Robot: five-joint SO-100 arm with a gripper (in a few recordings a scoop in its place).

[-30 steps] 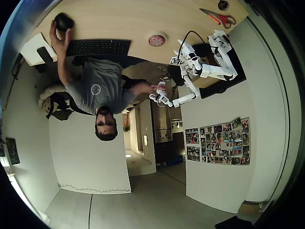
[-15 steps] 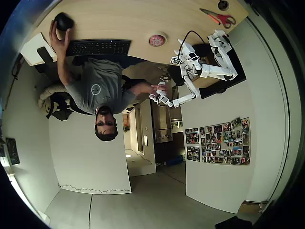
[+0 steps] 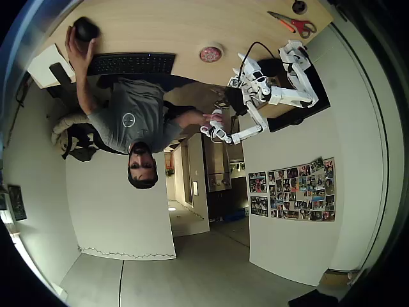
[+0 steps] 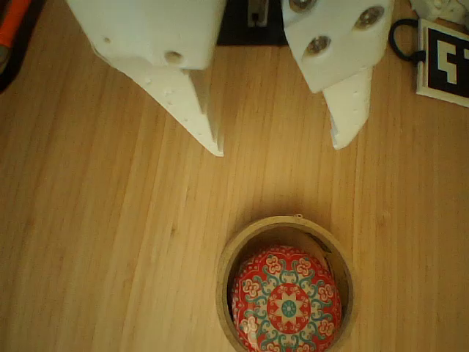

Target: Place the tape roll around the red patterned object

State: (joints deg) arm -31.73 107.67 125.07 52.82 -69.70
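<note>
Pale wooden surface (image 4: 88, 242): cream tape ring (image 4: 287, 284) already encircles the red patterned disc (image 4: 287, 302); the white hand (image 4: 282, 141), open and empty, has barely shifted.

An office or home study: a long wooden desk (image 3: 172, 25) runs along the top of the overhead view, with a black keyboard (image 3: 131, 63) at upper left, red-handled scissors (image 3: 295, 24) at upper right, a seated person (image 3: 128, 121) and a photo collage (image 3: 293, 190) on the white wall

Overhead view strongly fisheye-warped (dark corners); wrist view warm, sharp.
</note>
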